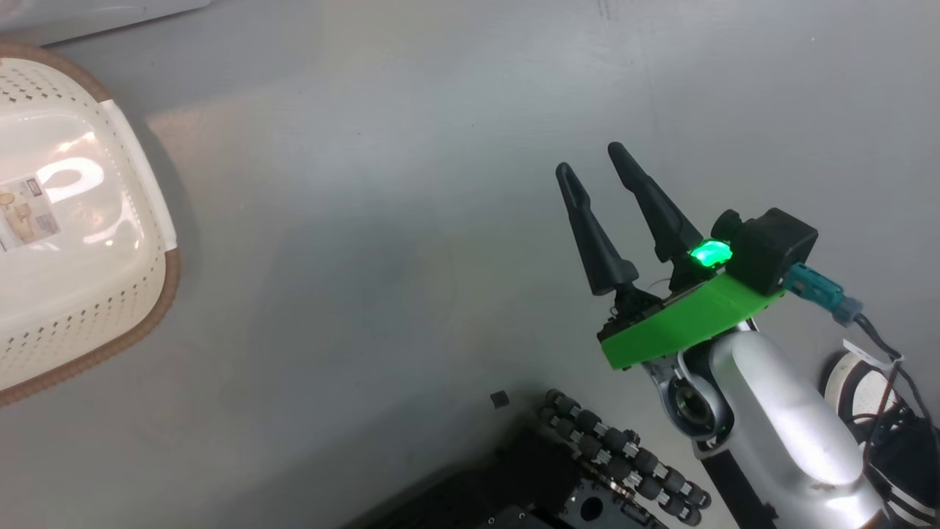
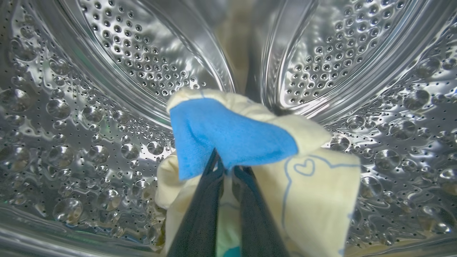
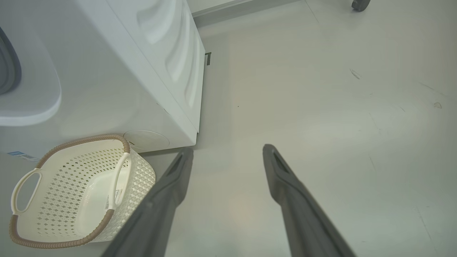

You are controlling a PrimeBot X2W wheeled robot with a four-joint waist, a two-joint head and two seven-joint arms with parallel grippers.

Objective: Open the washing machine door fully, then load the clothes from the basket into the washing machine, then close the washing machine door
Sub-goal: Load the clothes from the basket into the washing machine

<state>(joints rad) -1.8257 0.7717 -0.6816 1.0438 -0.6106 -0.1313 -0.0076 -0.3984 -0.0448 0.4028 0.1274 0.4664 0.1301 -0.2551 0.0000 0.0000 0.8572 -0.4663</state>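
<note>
The clothes (image 2: 314, 185) are inside the steel drum (image 2: 89, 142) of the washing machine (image 3: 117, 78), bunched at the tip of the left tool (image 2: 226, 166). Nearest in the left wrist view, that tool's two dark fingers (image 2: 200, 221) rise close together and slip under the fabric, pinching the bundle between them. A bright blue piece (image 2: 228, 135) folds over the fingertips. Pale yellow cloth with a thin blue heart outline spreads to its right, and more yellow cloth shows on its left. I cannot tell whether the bundle touches the drum wall. Past the cloth the dimpled wall curves round on both sides, and farthest off is the perforated back panel (image 2: 150, 53).

In the head view the right tool (image 1: 590, 160) is held over the grey floor (image 1: 404, 220), well apart from the machine's opening. Its fingers are spread wide and point away from the robot, and a green mount (image 1: 683, 316) with a lit green lamp sits at their root. The right wrist view also shows the right tool (image 3: 228, 150) spread, with bare floor between the two fingers.

Farther left the basket (image 3: 139, 178) stands upright on the floor, just in front of the machine's lower front. Its brown rim and two white handles (image 3: 119, 178) are plain to see, and a sticker (image 1: 29, 213) lies on its floor. A blue label (image 3: 16, 154) sits on the machine just beyond the basket's far rim.
</note>
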